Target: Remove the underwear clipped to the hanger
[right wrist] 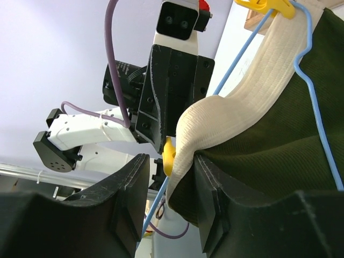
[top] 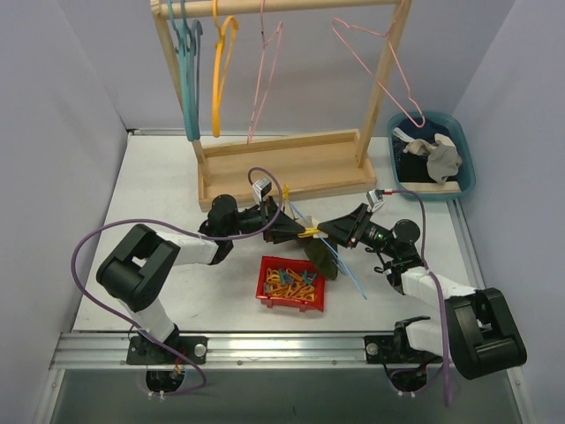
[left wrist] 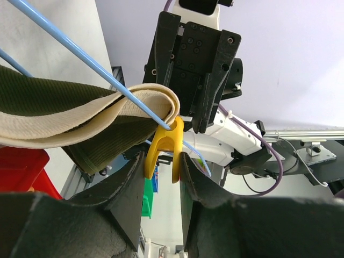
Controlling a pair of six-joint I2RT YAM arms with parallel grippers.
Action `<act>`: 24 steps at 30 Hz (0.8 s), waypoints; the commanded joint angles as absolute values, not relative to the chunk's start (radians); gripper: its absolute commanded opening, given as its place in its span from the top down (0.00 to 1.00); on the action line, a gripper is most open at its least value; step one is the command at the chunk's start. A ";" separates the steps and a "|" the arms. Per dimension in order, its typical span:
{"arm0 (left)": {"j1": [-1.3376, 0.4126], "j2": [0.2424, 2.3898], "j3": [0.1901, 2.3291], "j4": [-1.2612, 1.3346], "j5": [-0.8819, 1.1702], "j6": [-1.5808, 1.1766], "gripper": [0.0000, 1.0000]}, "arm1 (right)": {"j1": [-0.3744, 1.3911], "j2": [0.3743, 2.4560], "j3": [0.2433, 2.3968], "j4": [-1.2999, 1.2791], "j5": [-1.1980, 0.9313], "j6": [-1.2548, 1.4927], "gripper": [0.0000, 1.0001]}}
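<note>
Where the wooden rack [top: 282,172] stands at the back middle, we see the left arm [top: 190,252] stretched out in front of it toward the middle. Its left gripper [left wrist: 163,158] is narrowed onto a yellow clip [left wrist: 161,141], with a finger pressed against each leg. That clip sits on the blue hanger [left wrist: 80,55] and pins the pale waistband of the dark olive underwear [top: 323,258]. We find the underwear hanging between the two arms, just beside the far right corner of the red tray [top: 261,283] of loose clips [top: 291,283]. From the other side, the right gripper [right wrist: 172,161] stands partway open around the waistband's folded corner. The cloth lies against one finger and a gap shows at the other, so nothing is clamped. Far right, a teal basin [top: 424,117] holds a grey-beige pair [top: 441,159] and a dark pair [top: 415,165].
</note>
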State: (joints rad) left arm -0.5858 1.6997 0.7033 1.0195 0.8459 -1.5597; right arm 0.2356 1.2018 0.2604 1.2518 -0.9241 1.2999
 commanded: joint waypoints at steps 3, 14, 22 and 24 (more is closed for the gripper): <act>-0.558 1.674 0.670 1.071 0.871 -1.552 0.97 | 0.230 1.160 0.290 1.327 -0.933 1.292 0.63; -0.514 1.614 0.652 1.028 0.884 -1.531 0.97 | 0.227 1.160 0.302 1.276 -0.943 1.255 0.78; -0.514 1.598 0.664 1.043 0.888 -1.543 0.97 | 0.227 1.106 0.348 0.984 -0.924 1.074 1.00; -0.512 1.588 0.661 1.032 0.888 -1.539 0.97 | 0.227 1.088 0.363 0.931 -0.911 1.045 1.00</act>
